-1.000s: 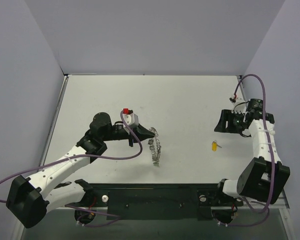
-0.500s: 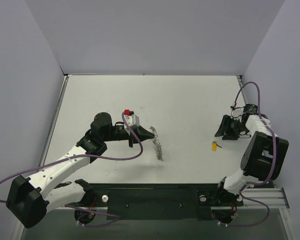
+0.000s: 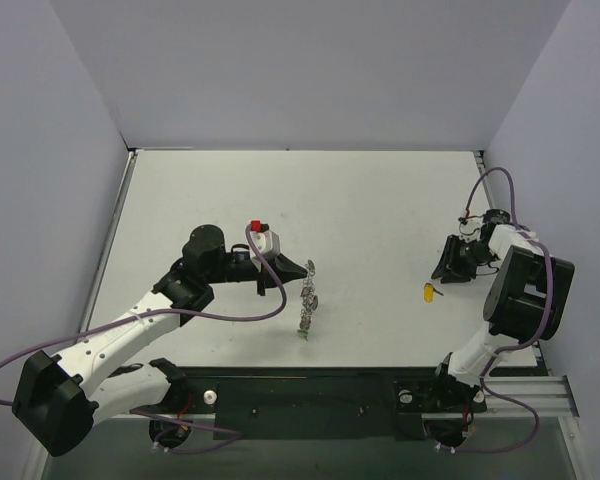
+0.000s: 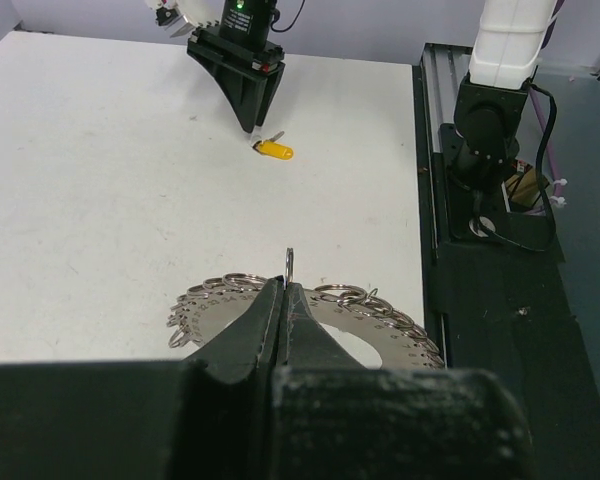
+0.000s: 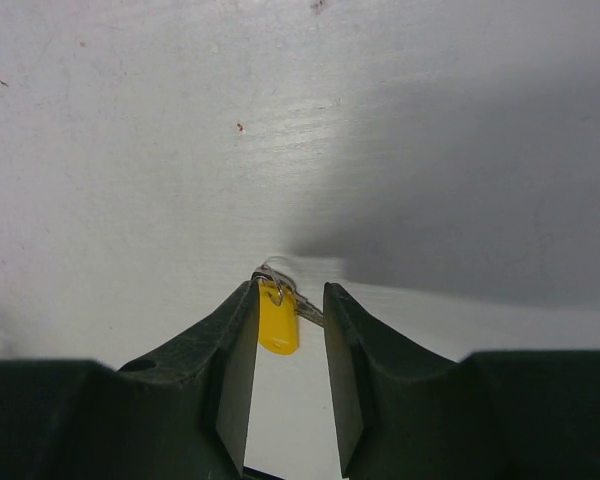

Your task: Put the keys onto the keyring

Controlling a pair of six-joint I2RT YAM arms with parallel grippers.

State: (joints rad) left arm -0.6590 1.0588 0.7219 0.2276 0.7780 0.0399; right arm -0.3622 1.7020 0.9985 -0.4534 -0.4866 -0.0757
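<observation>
My left gripper [image 3: 305,268] [image 4: 283,285] is shut on the keyring [image 3: 307,300] [image 4: 380,322], a flat silvery loop with many small rings along its rim. It pinches the rim, and the loop hangs edge-on over the middle of the table. One yellow-headed key [image 3: 430,291] [image 4: 273,150] [image 5: 278,322] lies on the table at the right. My right gripper [image 3: 446,268] [image 4: 250,110] [image 5: 290,292] points down beside it with its jaws apart. In the right wrist view the key shows between the fingers [image 5: 235,345], close to the left one. No other keys show.
The white table [image 3: 380,200] has grey walls on three sides. A black rail with the arm bases [image 3: 310,400] runs along the near edge. The right arm's base and post [image 4: 490,110] stand at the table's right side.
The right gripper has narrowed and lowered toward the yellow key while the right arm folded in. The keyring has swung under the left gripper, which stays shut.
</observation>
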